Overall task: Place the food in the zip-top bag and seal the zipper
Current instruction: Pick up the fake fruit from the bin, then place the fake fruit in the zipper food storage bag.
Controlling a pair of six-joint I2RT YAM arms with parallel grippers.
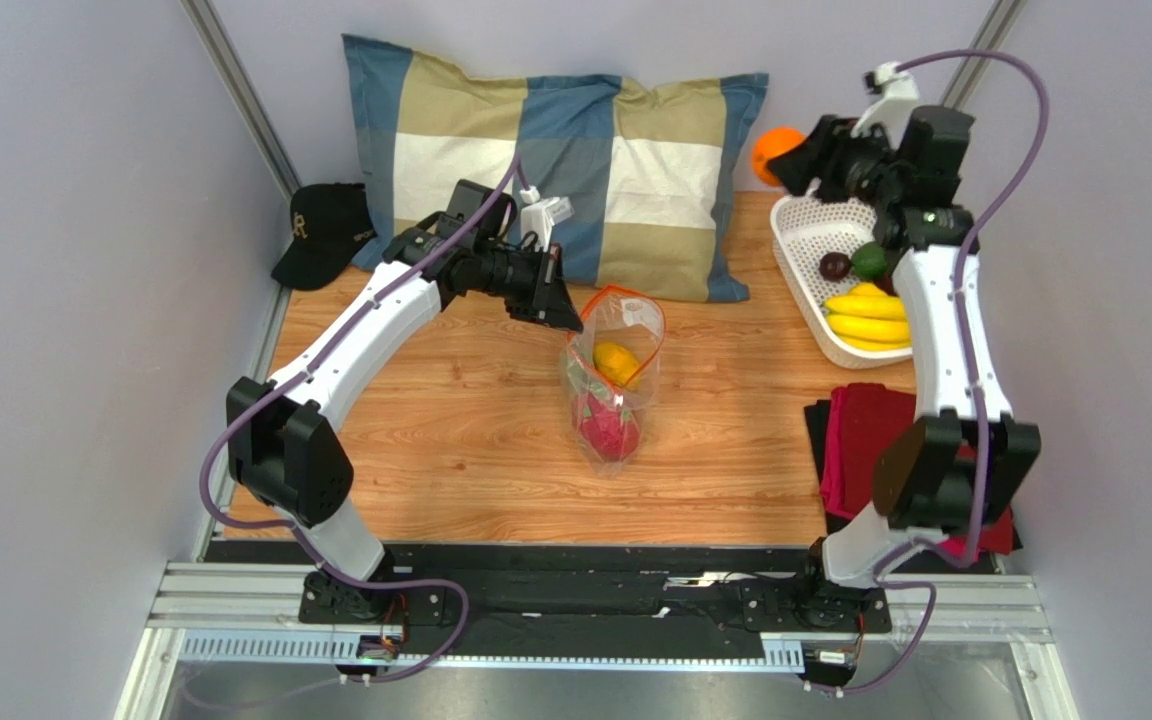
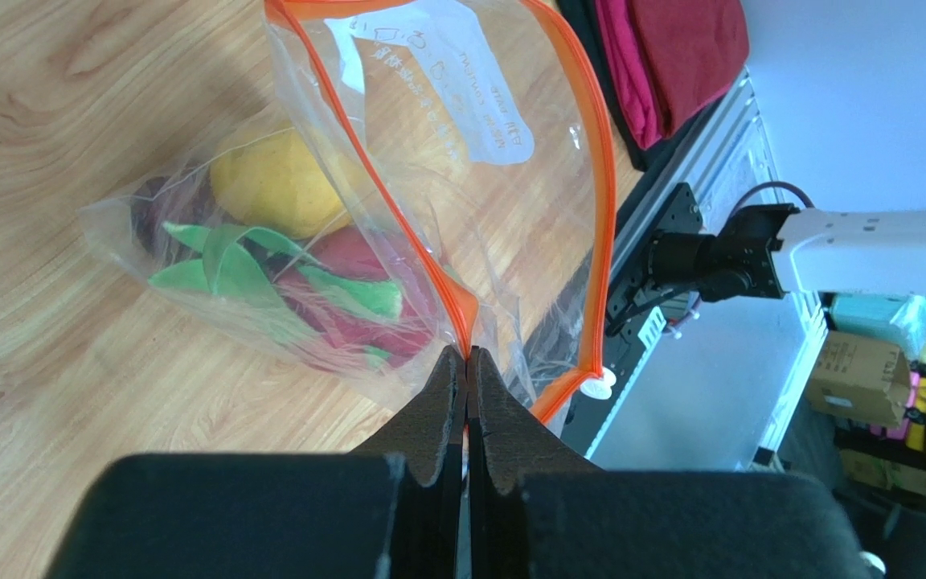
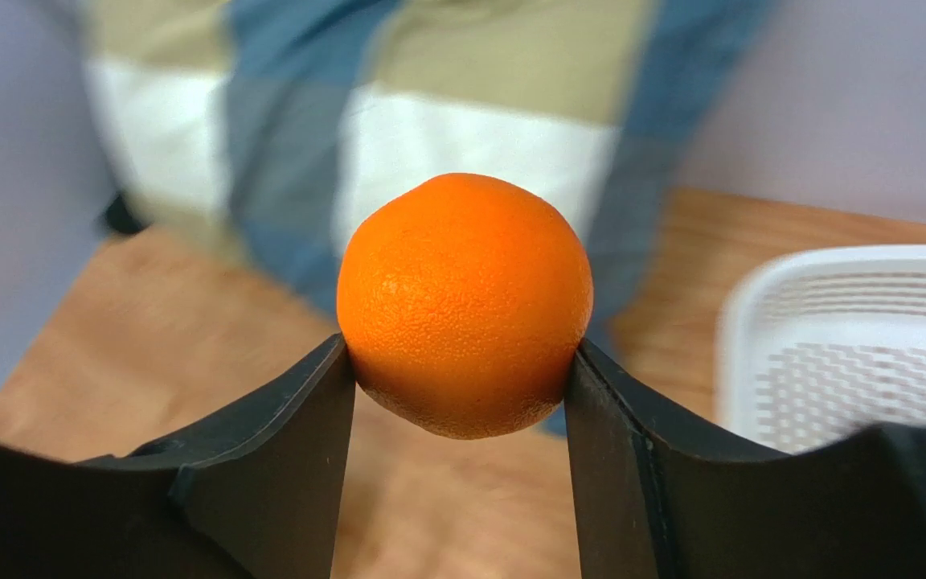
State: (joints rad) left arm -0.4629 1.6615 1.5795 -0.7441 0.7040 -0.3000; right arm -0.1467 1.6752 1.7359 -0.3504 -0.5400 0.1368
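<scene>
The top view alone gives the layout: the zip-top bag (image 1: 615, 375) rests at the middle of the desk (image 1: 432, 450) with its mouth lifted. The white lattice basket (image 1: 800, 285) is at its 2 o'clock, a plaid pillow (image 1: 537, 150) at 12 o'clock against the back wall, a black cap (image 1: 324, 233) at 10 o'clock and a folded red cloth (image 1: 856, 435) at 3 o'clock. In that basket lie a banana bunch (image 1: 868, 315), a dark purple piece (image 1: 835, 266) and a green fruit (image 1: 871, 258). The left wrist view adds what the overhead one cannot resolve: the left gripper (image 2: 466, 362) has its jaws pressed together on the zipper (image 2: 602, 181) at one end of the mouth, and the rest of the orange-red strip gapes in a wide loop. Through the clear plastic a magenta dragon fruit (image 2: 353, 302) with green tips lies beside a yellow piece (image 2: 275, 181), and a white label patch (image 2: 468, 109) shows on the bag's wall. The right wrist view shows the right gripper (image 3: 462, 368) clamped on the orange (image 3: 464, 302), one finger touching each side, held in the air with the basket blurred at 3 o'clock. From above, this gripper hangs at the basket's far left corner, about 1 o'clock from the bag
</scene>
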